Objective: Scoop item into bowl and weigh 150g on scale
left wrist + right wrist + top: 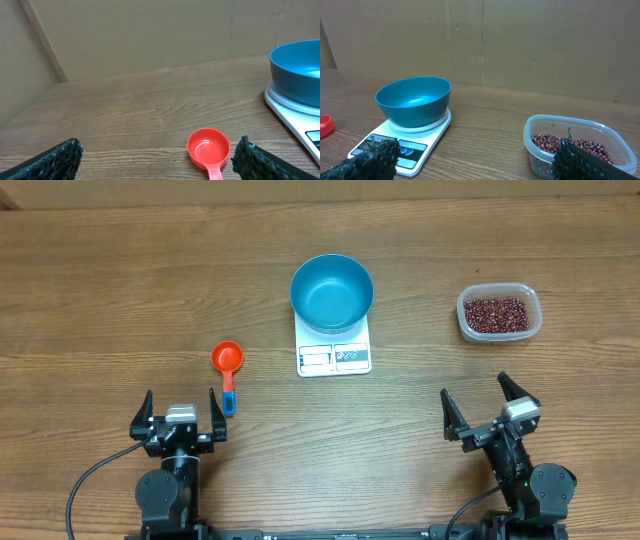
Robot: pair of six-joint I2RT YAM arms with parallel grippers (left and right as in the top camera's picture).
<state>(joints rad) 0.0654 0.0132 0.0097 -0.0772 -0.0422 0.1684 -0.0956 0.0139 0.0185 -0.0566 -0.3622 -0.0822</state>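
The light blue bowl [331,292] [298,67] [413,99] stands on the white scale [334,355] [290,110] [400,140] at the table's middle. Dark red-brown beans [494,314] [570,145] fill a clear tub at the right. An orange-red measuring scoop [228,360] [208,147] with a blue handle end lies left of the scale. My left gripper [180,416] [160,160] is open near the front edge, just short of the scoop. My right gripper [490,408] [480,157] is open at the front right, with nothing between its fingers.
The clear plastic tub [499,313] [577,145] sits at the right, beyond my right gripper. Cardboard walls [150,35] stand behind the wooden table [120,280].
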